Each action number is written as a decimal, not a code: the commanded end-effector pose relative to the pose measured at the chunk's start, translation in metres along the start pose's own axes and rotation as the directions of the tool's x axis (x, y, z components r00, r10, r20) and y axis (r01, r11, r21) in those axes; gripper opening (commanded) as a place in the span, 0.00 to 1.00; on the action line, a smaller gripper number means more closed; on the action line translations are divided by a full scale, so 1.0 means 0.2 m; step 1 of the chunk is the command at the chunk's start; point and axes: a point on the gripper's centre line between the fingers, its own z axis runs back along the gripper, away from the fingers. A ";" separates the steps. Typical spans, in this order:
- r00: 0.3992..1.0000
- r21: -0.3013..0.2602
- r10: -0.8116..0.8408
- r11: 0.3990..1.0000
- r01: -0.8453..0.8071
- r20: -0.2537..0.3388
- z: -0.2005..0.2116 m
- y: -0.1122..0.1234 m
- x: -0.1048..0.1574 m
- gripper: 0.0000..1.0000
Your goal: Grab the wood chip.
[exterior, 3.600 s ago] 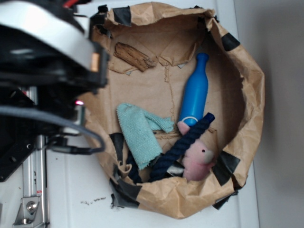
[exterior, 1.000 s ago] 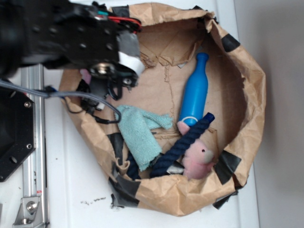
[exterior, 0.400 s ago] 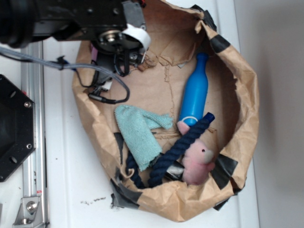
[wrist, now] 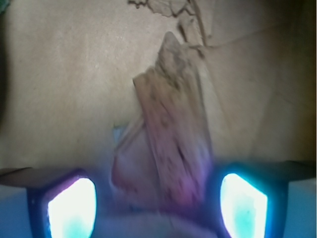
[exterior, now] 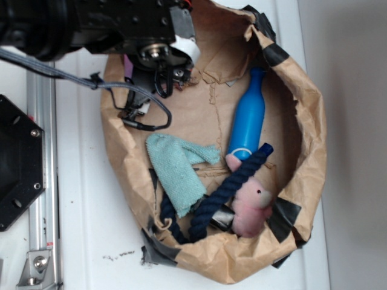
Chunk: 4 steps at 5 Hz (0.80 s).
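Two views and neither's great. From the exterior camera my arm covers most of the wood chip (wrist: pixel 173 134), and the gripper (exterior: pixel 162 75) is just a dark lump at the paper bag's (exterior: pixel 308 169) top left. Wrist view is blurry, but the chip sits between both glowing fingers (wrist: pixel 72 208), jaws spread wide either side, not touching it. Compared with 3.6 s ago, I've come right over it and the bag's rim got shoved in.
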 end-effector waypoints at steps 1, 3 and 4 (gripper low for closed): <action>0.999 0.017 -0.021 1.000 0.021 0.040 -0.06 -0.01 0.11 1.00; 1.000 0.015 -0.022 1.000 0.022 0.018 -0.11 -0.02 0.13 1.00; 1.000 0.001 -0.001 1.000 0.001 0.023 -0.12 -0.02 0.13 0.00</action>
